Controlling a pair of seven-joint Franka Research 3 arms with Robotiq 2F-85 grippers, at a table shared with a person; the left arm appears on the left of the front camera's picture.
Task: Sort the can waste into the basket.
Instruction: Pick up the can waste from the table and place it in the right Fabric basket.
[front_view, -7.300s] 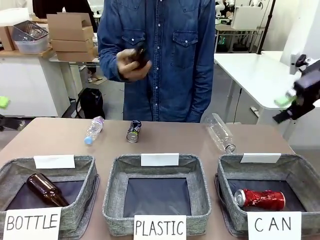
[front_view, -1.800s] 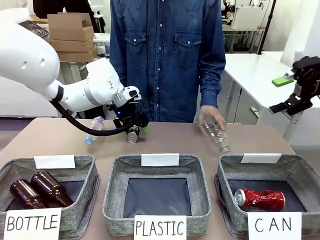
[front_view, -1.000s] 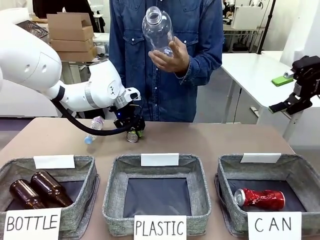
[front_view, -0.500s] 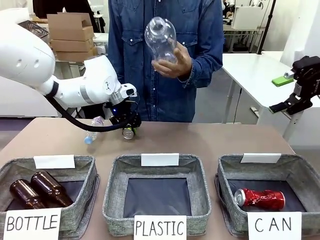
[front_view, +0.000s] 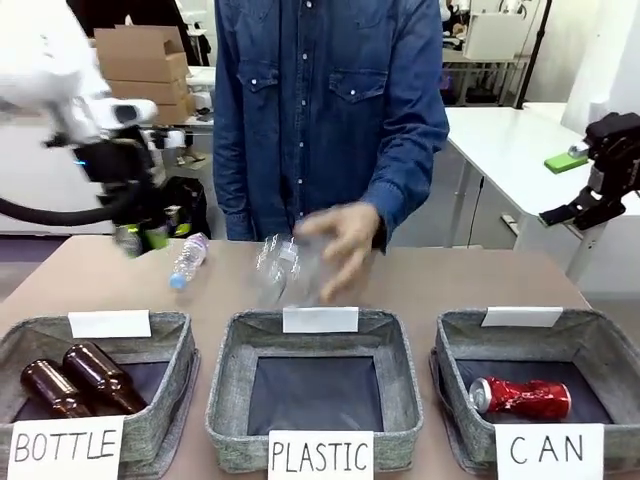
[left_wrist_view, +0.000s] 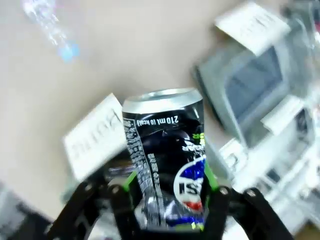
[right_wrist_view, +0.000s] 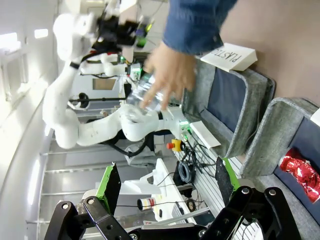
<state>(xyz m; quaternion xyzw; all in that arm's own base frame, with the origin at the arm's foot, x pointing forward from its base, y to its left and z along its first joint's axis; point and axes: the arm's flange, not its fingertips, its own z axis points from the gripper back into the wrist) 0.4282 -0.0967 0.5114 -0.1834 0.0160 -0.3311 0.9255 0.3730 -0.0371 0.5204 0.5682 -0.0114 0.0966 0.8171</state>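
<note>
Dark can (left_wrist_view: 165, 160) is pinched between the green pads of the left gripper (front_view: 143, 236), its long axis along the fingers, above the table's far left. The CAN basket (front_view: 600, 345), holding the red can (front_view: 520, 398), lies well apart toward 4 o'clock, nearer the spread, empty right gripper (right_wrist_view: 166, 175). Half a second ago the can hung mid-table; it has swung toward 9 o'clock, and the person's hand (front_view: 345, 245) has brought a clear bottle (front_view: 275, 265) down between them.

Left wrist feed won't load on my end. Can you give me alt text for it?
The left gripper grips a dark blue-black can, silver end at top, between its green pads. Beneath it, blurred, are the tan table, a clear plastic bottle, a grey basket and white paper signs.
</note>
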